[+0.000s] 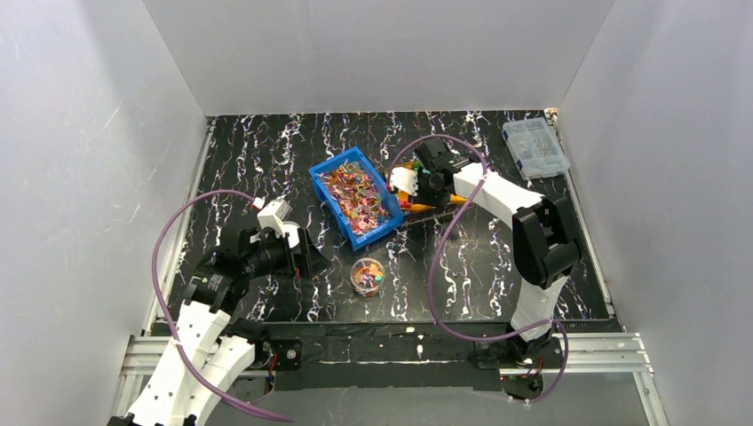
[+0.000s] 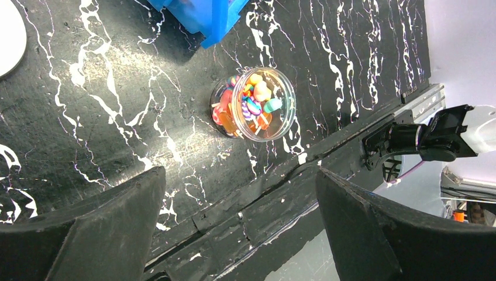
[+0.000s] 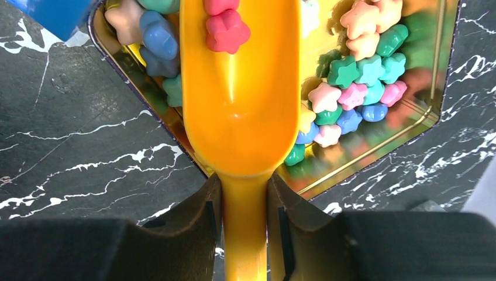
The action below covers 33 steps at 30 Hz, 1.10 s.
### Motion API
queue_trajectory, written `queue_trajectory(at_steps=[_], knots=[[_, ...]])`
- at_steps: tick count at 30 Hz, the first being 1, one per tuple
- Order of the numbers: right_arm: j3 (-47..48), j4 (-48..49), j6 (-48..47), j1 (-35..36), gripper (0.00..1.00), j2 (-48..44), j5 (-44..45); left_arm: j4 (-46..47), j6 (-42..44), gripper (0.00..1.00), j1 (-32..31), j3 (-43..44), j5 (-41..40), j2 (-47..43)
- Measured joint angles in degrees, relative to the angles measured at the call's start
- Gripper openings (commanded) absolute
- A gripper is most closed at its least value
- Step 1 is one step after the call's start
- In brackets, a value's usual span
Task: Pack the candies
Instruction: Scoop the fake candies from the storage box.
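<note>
Candies [image 3: 351,96] are seen heaped in the gold tin [image 3: 418,99], with pink ones carried in the yellow scoop [image 3: 240,117] above it. The scoop's handle is clamped by the right gripper [image 3: 244,202]. The left gripper [image 2: 240,193] is spread wide and empty, near the part-filled jar [image 2: 257,105].

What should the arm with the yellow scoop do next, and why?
Probably lift the scoop level out of the tray. The right gripper is shut on its handle, pink candies already sit in it, and the jar stands well away from the tray, so tipping would spill them.
</note>
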Motion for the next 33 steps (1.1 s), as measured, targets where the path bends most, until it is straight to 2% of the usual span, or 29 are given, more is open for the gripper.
queue_trajectory(at_steps=[15, 33], knots=[[-0.4, 1.9, 7.8, -6.3, 0.01, 0.0, -10.7, 0.2, 0.0, 0.99, 0.0, 0.0, 0.0, 0.4], [-4.8, 7.2, 15.2, -11.0, 0.01, -2.7, -11.4, 0.4, 0.0, 0.99, 0.0, 0.0, 0.2, 1.8]])
